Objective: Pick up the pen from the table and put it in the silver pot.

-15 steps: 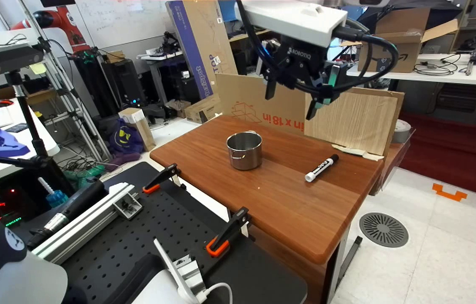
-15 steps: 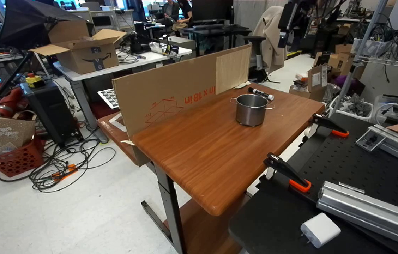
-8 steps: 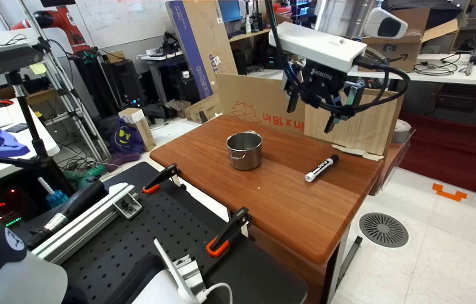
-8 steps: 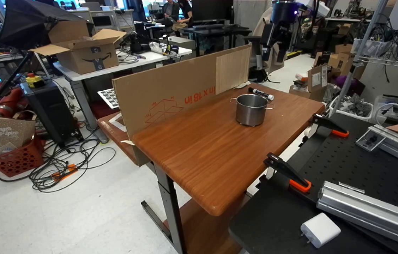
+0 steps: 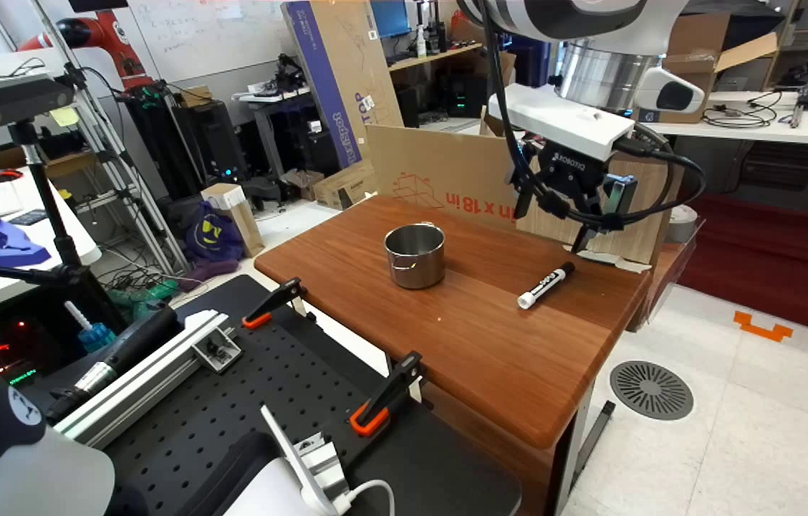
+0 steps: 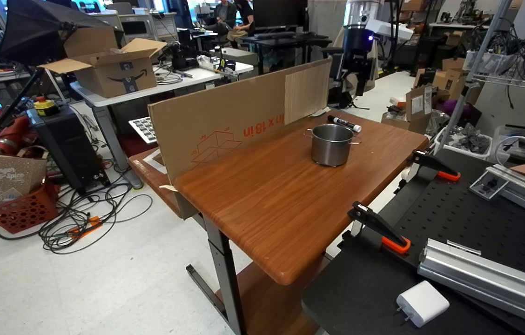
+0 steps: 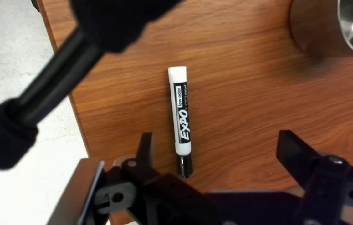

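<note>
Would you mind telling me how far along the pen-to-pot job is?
Done: nothing of the transfer; the pen lies on the table.
In hand: seemingly the approach, as the open gripper has come lower in both exterior views, holding nothing.
Left: grasp, lift and release into the pot, which stands upright apart from the pen.

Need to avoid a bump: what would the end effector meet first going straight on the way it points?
Probably the table beside the pen, which shows between the open fingers in the wrist view; depth is unclear, so possibly the pen.
</note>
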`<state>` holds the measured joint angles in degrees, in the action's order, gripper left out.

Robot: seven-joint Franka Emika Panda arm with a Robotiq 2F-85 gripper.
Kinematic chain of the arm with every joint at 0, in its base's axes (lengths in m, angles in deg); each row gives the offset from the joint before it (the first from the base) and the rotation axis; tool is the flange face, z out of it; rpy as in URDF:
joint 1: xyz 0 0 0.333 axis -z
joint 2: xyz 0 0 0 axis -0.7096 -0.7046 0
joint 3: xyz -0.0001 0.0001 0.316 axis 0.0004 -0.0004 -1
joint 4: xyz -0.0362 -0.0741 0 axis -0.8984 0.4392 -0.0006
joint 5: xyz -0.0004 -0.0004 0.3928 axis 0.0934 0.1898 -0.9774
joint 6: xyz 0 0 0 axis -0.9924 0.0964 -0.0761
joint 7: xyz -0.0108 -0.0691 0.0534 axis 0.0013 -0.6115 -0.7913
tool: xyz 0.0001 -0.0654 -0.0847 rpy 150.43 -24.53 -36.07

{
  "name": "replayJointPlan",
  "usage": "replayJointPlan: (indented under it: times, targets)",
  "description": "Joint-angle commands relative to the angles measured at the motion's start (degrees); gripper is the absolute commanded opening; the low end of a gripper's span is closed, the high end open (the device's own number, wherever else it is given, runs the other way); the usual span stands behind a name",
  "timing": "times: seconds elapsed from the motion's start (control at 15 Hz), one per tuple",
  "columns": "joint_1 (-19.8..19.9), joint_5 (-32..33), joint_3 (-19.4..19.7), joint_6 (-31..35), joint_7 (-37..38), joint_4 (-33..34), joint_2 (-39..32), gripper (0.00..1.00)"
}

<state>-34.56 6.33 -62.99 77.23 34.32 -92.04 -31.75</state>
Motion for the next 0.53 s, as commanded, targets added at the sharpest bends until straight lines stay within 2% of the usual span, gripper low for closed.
replayJointPlan:
  times: [0.0, 0.47]
  targets:
    - [1.49, 2.97, -1.49, -1.47, 3.67, 4.54, -3.83, 1.0]
    - [0.28, 7.59, -1.96, -1.39, 9.18, 8.96, -9.74, 1.0]
